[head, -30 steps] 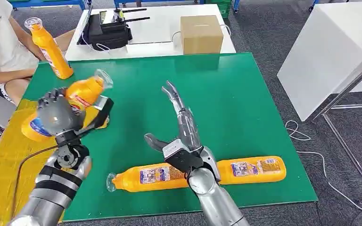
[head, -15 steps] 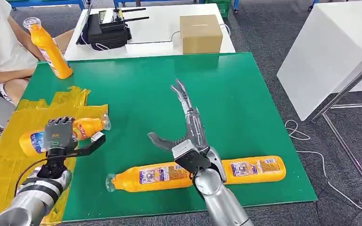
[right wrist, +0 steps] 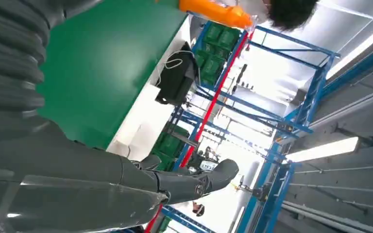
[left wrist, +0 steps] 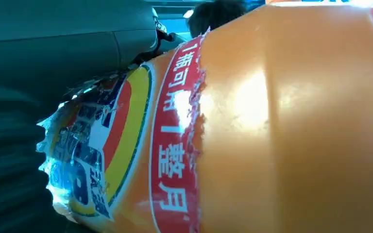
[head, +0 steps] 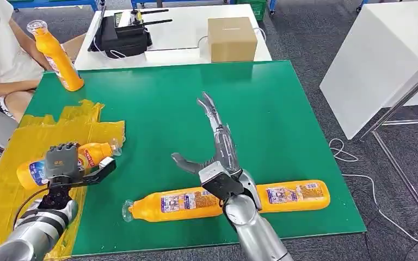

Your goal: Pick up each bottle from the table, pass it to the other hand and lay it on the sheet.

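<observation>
Four orange bottles were in sight. One bottle lay on its side on the crinkled yellow sheet, with the left hand clamped over its middle; up close its glossy plastic carried a torn, peeling label. The right hand hovered flat above the green bench, fingers spread and holding nothing. Two more long, smooth bottles lay end to end by the bench's near edge, either side of the right forearm. A person at the far corner sat behind an upright bottle.

The likely trouble was rolling: a round, slick body on loose, wrinkled film might turn away once the fingers let go, or the sheet might drag along with the hand. A careless sweep of the right forearm could nudge the two lying bottles off the edge.
</observation>
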### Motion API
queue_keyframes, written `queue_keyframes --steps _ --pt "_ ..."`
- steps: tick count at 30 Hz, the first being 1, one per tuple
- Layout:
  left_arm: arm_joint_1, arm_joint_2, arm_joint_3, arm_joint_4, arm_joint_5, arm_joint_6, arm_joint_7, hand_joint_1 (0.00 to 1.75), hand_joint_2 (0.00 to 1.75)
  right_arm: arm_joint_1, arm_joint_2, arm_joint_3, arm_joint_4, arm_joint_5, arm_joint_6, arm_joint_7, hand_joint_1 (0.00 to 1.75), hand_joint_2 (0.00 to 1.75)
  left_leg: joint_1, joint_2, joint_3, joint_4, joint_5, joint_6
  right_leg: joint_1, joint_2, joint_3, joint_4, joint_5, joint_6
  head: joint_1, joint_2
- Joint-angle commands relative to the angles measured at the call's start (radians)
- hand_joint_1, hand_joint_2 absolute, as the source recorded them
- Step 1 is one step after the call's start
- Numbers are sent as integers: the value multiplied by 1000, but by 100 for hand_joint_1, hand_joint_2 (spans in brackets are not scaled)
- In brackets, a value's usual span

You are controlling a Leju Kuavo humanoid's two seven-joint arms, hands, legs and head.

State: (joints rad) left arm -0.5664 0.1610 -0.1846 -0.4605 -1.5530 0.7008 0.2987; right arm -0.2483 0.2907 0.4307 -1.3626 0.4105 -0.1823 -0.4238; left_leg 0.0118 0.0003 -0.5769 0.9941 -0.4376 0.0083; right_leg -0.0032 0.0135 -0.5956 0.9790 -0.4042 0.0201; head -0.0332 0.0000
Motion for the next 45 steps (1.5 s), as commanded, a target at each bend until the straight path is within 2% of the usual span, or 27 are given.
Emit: queue_keyframes --steps 1,8,9,12,26,30,31,32,41,45 --pt "-46 -4 23 78 -1 -3 1 175 175 -39 -38 0 33 -3 3 -4 0 175 1 -1 3 0 -1 0 1 -2 4 -1 -1 0 0 0" --pt "-46 -4 23 78 -1 -3 1 175 175 -39 -38 0 33 -3 3 -4 0 175 1 0 2 0 -1 0 1 -1 3 -1 -1 0 0 0" --pt "-46 -4 23 78 -1 -3 1 175 175 -39 -38 0 33 -3 3 -4 0 175 2 -1 6 0 -3 1 2 -3 7 -1 -2 1 0 0" --pt "-46 -4 23 78 -1 -3 1 175 175 -39 -38 0 33 -3 3 -4 0 175 1 0 2 0 -1 0 1 -1 2 -1 0 0 0 0" --pt "-46 -4 23 78 -1 -3 1 175 175 -39 -38 0 33 -3 3 -4 0 175 1 -1 5 0 -2 1 1 -2 5 -1 -2 0 0 0" --pt "-46 -4 23 78 -1 -3 1 175 175 -39 -38 0 33 -3 3 -4 0 175 0 0 2 0 0 0 1 -1 2 0 0 0 0 0" --pt "-46 -4 23 78 -1 -3 1 175 175 -39 -38 0 33 -3 3 -4 0 175 1 -1 6 0 -2 1 2 -3 6 -1 -2 0 0 0" --pt "-46 -4 23 78 -1 -3 1 175 175 -39 -38 0 33 -3 3 -4 0 175 1 0 2 0 -1 0 1 -1 2 -1 -1 0 0 0" --pt "-46 -4 23 78 -1 -3 1 175 175 -39 -38 0 33 -3 3 -4 0 175 1 -1 5 0 -2 1 2 -2 6 -1 -2 0 0 0" --pt "-46 -4 23 78 -1 -3 1 175 175 -39 -38 0 33 -3 3 -4 0 175 1 0 2 0 -1 0 1 -1 2 -1 0 0 0 0"
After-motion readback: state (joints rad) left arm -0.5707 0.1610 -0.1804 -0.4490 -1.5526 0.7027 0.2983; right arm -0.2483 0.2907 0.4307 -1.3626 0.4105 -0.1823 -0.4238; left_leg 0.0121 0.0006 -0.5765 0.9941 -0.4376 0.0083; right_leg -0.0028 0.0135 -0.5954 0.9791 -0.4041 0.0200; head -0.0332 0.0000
